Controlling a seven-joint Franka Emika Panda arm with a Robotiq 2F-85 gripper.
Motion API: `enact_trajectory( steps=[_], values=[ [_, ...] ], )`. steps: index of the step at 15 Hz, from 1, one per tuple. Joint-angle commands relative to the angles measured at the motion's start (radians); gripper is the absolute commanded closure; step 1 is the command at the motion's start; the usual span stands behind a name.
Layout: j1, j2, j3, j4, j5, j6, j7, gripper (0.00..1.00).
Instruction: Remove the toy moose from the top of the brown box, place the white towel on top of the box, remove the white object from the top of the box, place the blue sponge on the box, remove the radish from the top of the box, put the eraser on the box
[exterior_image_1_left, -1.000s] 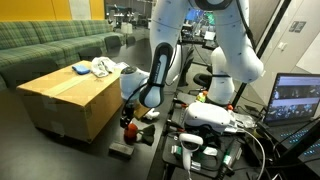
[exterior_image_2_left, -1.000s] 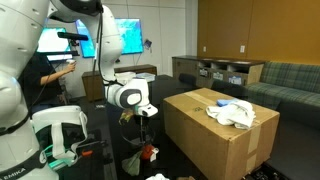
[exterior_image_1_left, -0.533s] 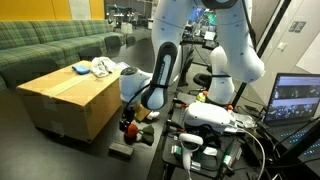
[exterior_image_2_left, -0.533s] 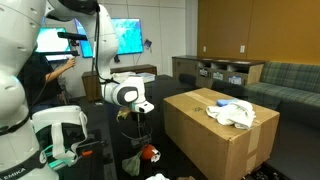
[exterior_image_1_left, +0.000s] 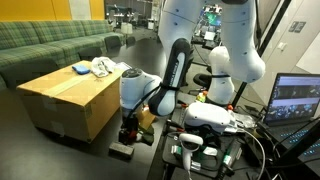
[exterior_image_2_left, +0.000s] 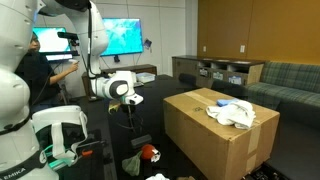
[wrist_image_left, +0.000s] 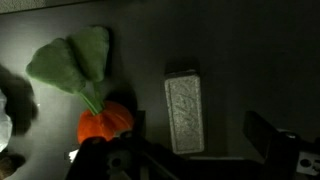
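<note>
**A:** Where's the eraser (wrist_image_left: 185, 112) right now?

**B:** Flat on the dark table top, not on the box (exterior_image_1_left: 70, 100). The radish (wrist_image_left: 105, 124) lies just beside it with a strip of table top between them, and its green top (wrist_image_left: 70, 58) fans away from the eraser.

**A:** And the gripper (wrist_image_left: 192, 158)?

**B:** The jaws are spread wide and hold nothing. In the wrist view one dark finger shows near the radish and the other out past the eraser, so the eraser sits roughly between them (a little closer to the radish side, I'd say).

**A:** Why is it hanging so low?

**B:** My guess is that it's lining up a pick. The eraser runs lengthwise up the wrist picture, so the fingers would close across its narrow width, which is the sensible way to pinch a flat block.

**A:** What's on the box?

**B:** The white towel (exterior_image_1_left: 103, 68), bunched up, and the blue sponge (exterior_image_1_left: 80, 68) just beside it. With the radish already down, the eraser looks like the last job.

**A:** Any risk?

**B:** The radish is close enough that a finger could nudge it on the way down. The eraser is also thin, so the fingers have to come almost to the table top.
</note>
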Motion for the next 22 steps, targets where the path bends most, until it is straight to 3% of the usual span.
enact_trajectory(
  steps=[1, 6, 13, 16, 22],
  values=[
    [-0.023, 0.019, 0.085, 0.005, 0.049, 0.03, -0.024, 0.0],
    [-0.09, 0.095, 0.204, 0.051, 0.123, 0.041, -0.07, 0.0],
    [-0.233, 0.224, 0.334, 0.118, 0.208, 0.209, -0.195, 0.0],
    [-0.261, 0.271, 0.333, 0.143, 0.208, 0.229, -0.258, 0.0],
    [-0.255, 0.318, 0.275, 0.178, 0.194, 0.223, -0.36, 0.0]
  ],
)
